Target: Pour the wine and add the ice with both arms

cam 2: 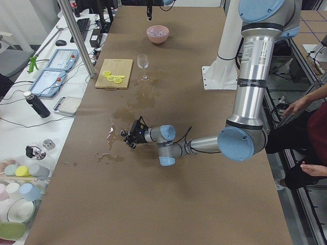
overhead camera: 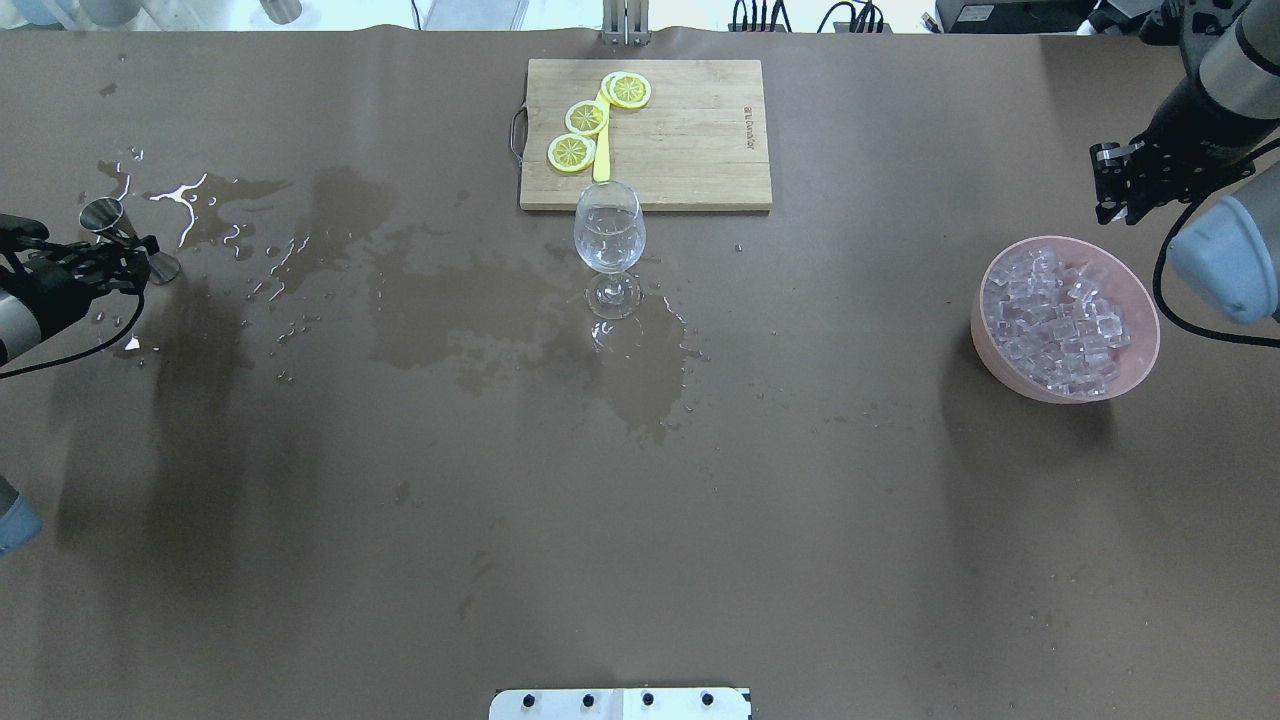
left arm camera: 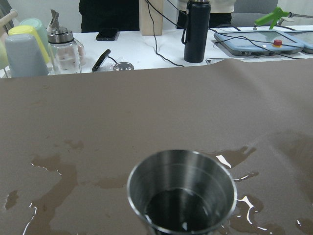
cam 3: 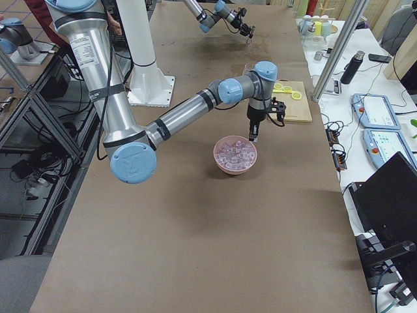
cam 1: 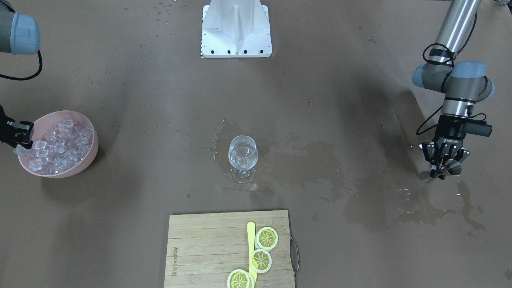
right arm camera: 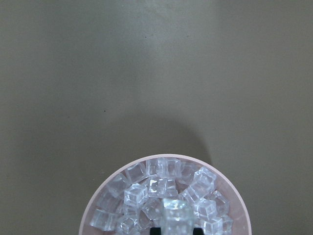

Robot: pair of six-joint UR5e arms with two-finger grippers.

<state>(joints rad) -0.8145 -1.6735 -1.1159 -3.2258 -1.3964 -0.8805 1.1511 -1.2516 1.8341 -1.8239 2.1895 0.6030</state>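
From my console, the left fingers are closed narrow on the waist of a steel jigger, out at the left end of the tabletop among wet patches. The wrist camera looks down into its cup and shows only a shallow pool at the bottom. I judge the pour is done and the jigger is being kept well apart from the glass, where it cannot knock anything. I cannot tell whether its foot touches the tabletop. The wine glass stands upright mid-table, between the robot's base and the cutting board with its lemon slices. The wine is a small clear measure low in the glass, barely showing. At the far end the right fingers are pinched on a single ice cube, raised above the pink bowl toward its edge, with the rest of the ice heaped beneath. Holding it there makes sense to me, since a slip would drop the cube back into the bowl. The next move, I think, is the long carry to the glass. A slick cube could squirt out of the pinch, and the stemmed glass stands on a wet patch, so I would release low and gently.
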